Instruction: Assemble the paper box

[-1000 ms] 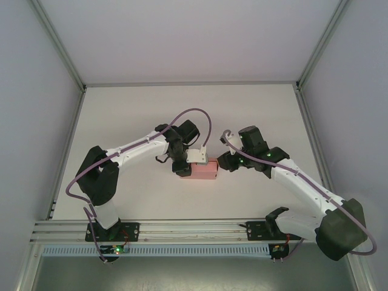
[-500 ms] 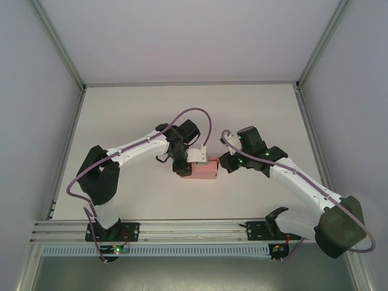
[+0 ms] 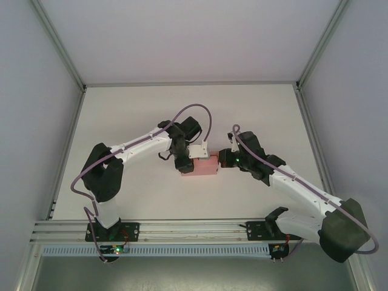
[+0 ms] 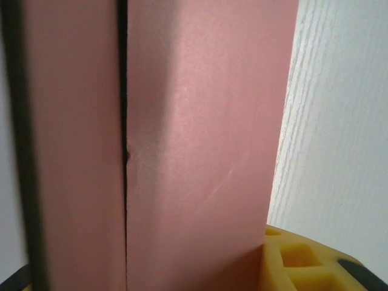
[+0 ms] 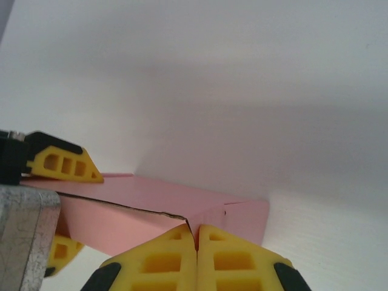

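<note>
Top external view: the box [image 3: 207, 166], pink, is at the middle of the table [image 3: 133, 109], between the two arms. The left gripper [image 3: 189, 165] clamps its left end; from the right wrist you can see one yellow finger [image 5: 60, 163] above the card and another below. The right gripper [image 5: 197, 245] has its fingers pressed together on the thin card edge of the box's right end.
</note>
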Available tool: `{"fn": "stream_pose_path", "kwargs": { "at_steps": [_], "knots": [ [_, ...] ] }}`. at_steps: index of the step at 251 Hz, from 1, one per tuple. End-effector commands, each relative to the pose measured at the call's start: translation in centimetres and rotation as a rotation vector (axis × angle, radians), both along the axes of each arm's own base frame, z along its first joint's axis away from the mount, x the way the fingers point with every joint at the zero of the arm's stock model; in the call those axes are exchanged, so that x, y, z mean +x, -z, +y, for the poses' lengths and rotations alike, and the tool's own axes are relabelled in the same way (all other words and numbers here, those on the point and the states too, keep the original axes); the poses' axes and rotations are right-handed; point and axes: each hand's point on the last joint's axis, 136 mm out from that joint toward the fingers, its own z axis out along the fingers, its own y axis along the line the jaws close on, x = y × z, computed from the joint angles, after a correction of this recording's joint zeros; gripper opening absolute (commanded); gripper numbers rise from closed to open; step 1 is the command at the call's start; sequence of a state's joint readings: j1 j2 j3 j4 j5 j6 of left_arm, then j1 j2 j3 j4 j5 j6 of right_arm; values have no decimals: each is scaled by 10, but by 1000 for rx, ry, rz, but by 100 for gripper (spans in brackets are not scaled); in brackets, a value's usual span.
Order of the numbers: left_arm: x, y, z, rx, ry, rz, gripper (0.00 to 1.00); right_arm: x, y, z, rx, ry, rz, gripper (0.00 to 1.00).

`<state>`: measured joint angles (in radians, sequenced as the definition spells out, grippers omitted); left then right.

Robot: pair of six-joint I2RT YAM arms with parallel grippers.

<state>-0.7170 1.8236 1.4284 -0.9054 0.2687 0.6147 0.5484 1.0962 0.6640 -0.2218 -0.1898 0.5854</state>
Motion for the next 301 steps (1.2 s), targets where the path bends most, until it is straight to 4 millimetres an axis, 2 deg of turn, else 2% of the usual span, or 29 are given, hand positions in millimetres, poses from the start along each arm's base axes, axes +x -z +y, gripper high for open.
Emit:
{"fn": "stream_pose_path", "kwargs": {
  "at_steps": [1, 38, 74, 101, 143, 167, 176, 195, 200, 209, 221, 236, 240, 243, 245, 272, 301],
  "knots": [
    [16, 13, -1, 22, -37, -36, 27, 0, -12, 11, 113, 59, 27, 0],
    [15, 12, -4, 4, -17, -32, 27, 3, -23, 9, 117, 80, 77, 0],
    [15, 12, -4, 3, -7, -38, 27, 1, -28, 16, 95, 12, 86, 0],
    [17, 14, -5, 3, -7, -42, 27, 1, -17, 10, 16, -4, 37, 0],
    [25, 13, -7, -23, -62, -24, 29, -1, 16, 4, -83, -24, -56, 0],
    [32, 9, -9, -49, -99, -22, 34, 0, 16, 0, -124, 14, -119, 0],
    [33, 7, -10, -53, -108, -26, 38, 2, 15, -5, -136, 66, -127, 0],
    [35, -2, -12, -70, -137, -21, 40, 4, 9, -10, -143, 135, -153, 0],
    [34, -5, -14, -79, -141, -17, 44, 4, 7, -12, -146, 154, -162, 0],
    [33, -12, -17, -102, -151, -16, 56, 6, 2, -14, -150, 184, -181, 0],
    [33, -22, -19, -131, -157, -21, 63, 7, -1, -18, -160, 218, -191, 0],
    [33, -33, -20, -156, -175, -35, 75, 6, -5, -22, -187, 251, -194, 0],
    [34, -37, -21, -164, -178, -40, 86, 6, -5, -23, -194, 254, -194, 0],
    [33, -39, -20, -167, -182, -43, 97, 6, -6, -23, -200, 258, -195, 0],
    [34, -40, -21, -170, -184, -46, 99, 6, -6, -23, -203, 260, -196, 0],
    [37, -52, -16, -191, -212, -104, 100, 6, -8, -17, -247, 248, -206, 0],
    [50, -67, -3, -169, -333, -175, 100, 9, -3, -16, -287, 263, -170, 0]
  ]
}}
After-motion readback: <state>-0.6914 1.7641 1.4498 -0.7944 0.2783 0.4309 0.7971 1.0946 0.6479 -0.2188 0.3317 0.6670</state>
